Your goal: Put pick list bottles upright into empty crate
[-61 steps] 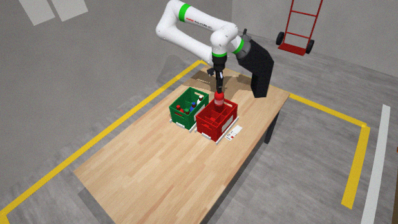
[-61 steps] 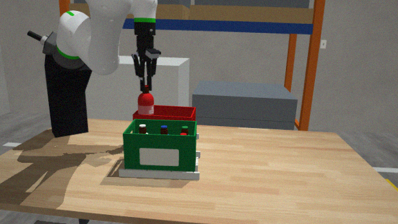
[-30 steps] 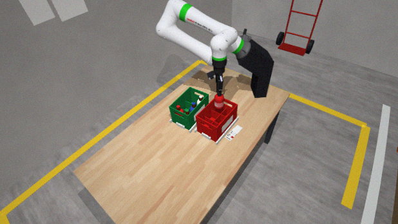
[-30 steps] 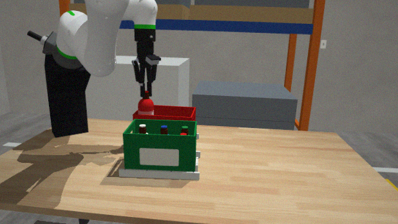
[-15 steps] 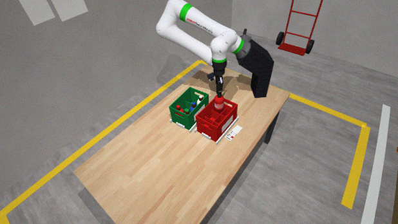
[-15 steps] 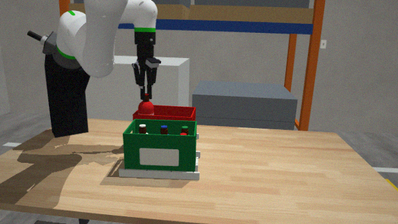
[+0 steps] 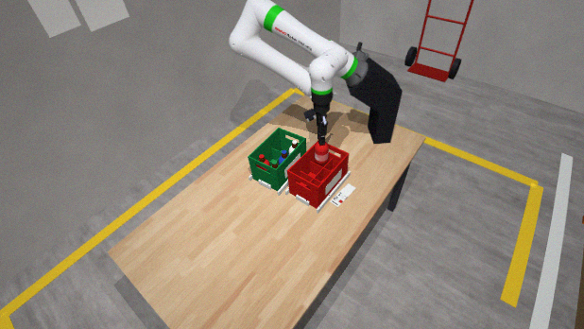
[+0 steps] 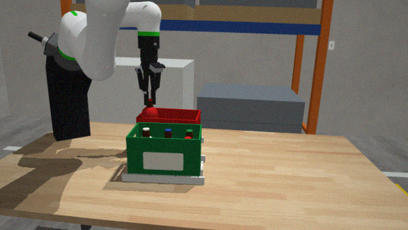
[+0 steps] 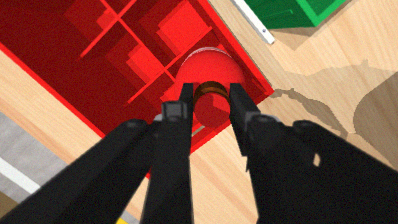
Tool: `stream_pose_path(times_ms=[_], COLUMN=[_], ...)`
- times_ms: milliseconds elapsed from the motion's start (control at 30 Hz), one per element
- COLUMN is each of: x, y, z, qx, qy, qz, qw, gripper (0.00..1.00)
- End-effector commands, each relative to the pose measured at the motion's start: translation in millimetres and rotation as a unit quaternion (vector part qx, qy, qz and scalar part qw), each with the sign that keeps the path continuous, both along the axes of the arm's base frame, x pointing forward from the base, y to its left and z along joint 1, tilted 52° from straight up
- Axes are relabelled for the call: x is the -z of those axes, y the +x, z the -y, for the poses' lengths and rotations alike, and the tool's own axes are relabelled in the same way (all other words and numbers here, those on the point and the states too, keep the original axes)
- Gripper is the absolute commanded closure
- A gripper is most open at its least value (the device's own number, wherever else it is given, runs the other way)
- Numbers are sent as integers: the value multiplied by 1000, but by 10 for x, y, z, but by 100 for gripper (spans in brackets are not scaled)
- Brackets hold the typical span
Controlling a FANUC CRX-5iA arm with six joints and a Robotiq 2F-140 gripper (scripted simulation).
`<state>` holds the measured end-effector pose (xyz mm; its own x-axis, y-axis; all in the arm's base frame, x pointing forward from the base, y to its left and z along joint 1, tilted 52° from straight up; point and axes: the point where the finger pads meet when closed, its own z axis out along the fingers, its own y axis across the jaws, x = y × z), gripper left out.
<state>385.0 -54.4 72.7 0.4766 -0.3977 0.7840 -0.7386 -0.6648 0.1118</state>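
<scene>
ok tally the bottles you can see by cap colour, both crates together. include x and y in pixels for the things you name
red-capped bottles (image 7: pixel 321 152) (image 7: pixel 262 158) (image 8: pixel 150 113) (image 8: pixel 188 138) (image 9: pixel 212 70): 2
white-capped bottle (image 7: pixel 294 144) (image 8: pixel 146 133): 1
blue-capped bottle (image 7: pixel 283 154) (image 8: pixel 168 133): 1
green-capped bottle (image 7: pixel 274 164) (image 8: pixel 189 133): 1
total in sight: 5

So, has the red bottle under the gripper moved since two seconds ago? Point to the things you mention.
Yes, downward: in the exterior view the red bottle (image 7: pixel 321 152) (image 8: pixel 150 112) (image 9: pixel 210 72) sits lower against the red crate's (image 7: pixel 302 190) (image 8: pixel 185 115) (image 9: pixel 51 89) rim.
</scene>
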Motion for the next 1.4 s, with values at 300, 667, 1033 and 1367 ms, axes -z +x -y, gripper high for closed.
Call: stream_pose_path(times_ms=[300,667,1033,1367], x=[67,122,177,238], y=[57,100,143,190], z=[66,123,180,243], qx=[0,0,0,0], qy=[0,0,0,0], qz=[0,0,0,0], qw=[1000,1000,1000,1000], gripper=[90,90,90,90])
